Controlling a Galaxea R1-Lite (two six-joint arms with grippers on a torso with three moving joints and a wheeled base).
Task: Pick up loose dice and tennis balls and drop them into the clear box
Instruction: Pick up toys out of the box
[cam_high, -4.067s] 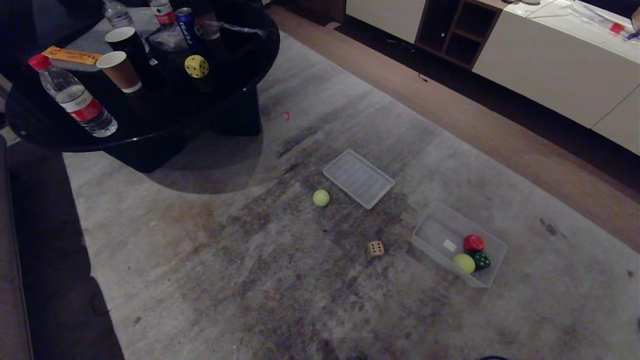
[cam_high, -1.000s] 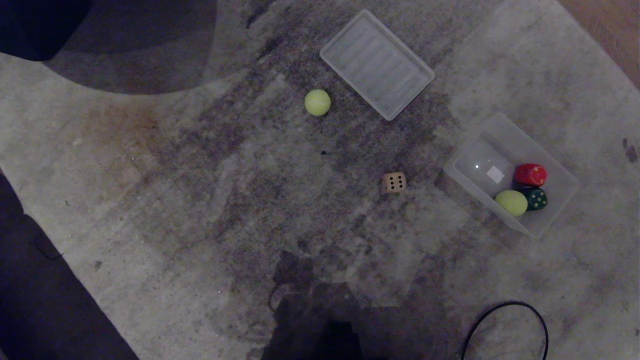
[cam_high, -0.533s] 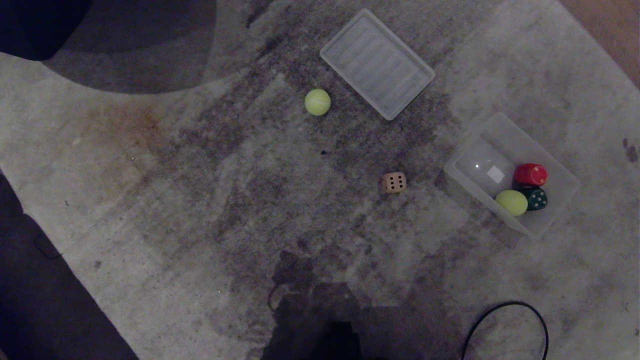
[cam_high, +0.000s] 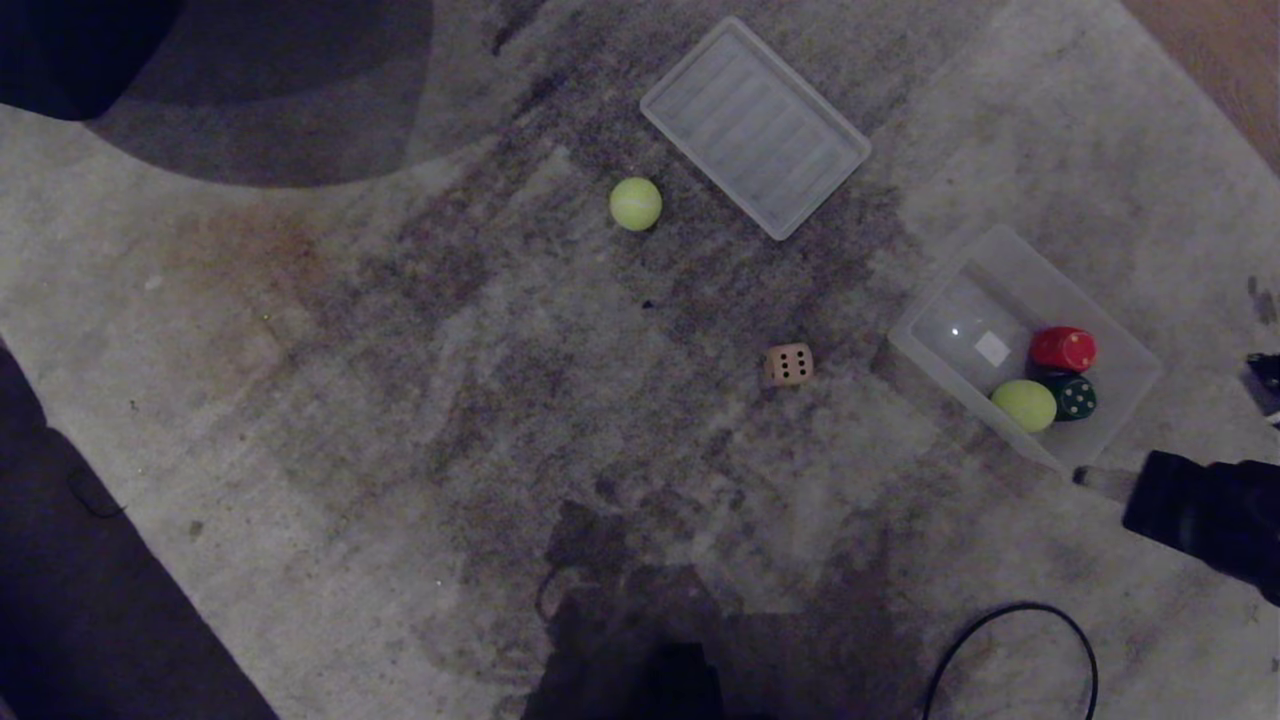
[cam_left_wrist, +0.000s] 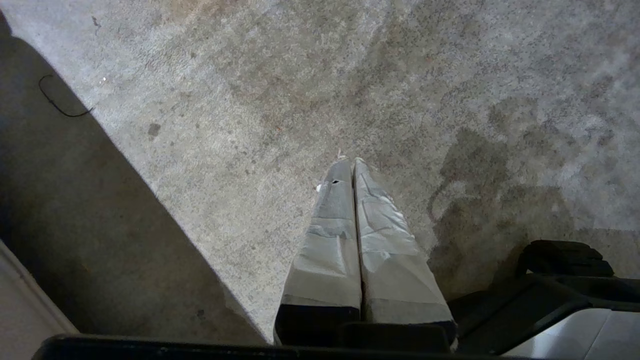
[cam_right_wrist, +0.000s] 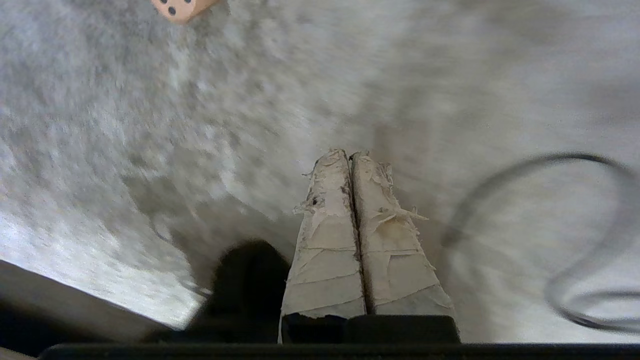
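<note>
Carpet (cam_high: 300, 400) carries a cream die (cam_high: 789, 364) lying loose, near the clear box (cam_high: 1120, 405) that holds one tennis ball (cam_high: 1023, 405), a red die (cam_high: 1062, 349) and a dark green die (cam_high: 1076, 397). Another tennis ball (cam_high: 635, 203) lies just beside the ribbed lid (cam_high: 755, 128). Right gripper (cam_right_wrist: 351, 156) is clenched and empty above the carpet; left gripper (cam_left_wrist: 351, 162) is likewise clenched and empty.
</note>
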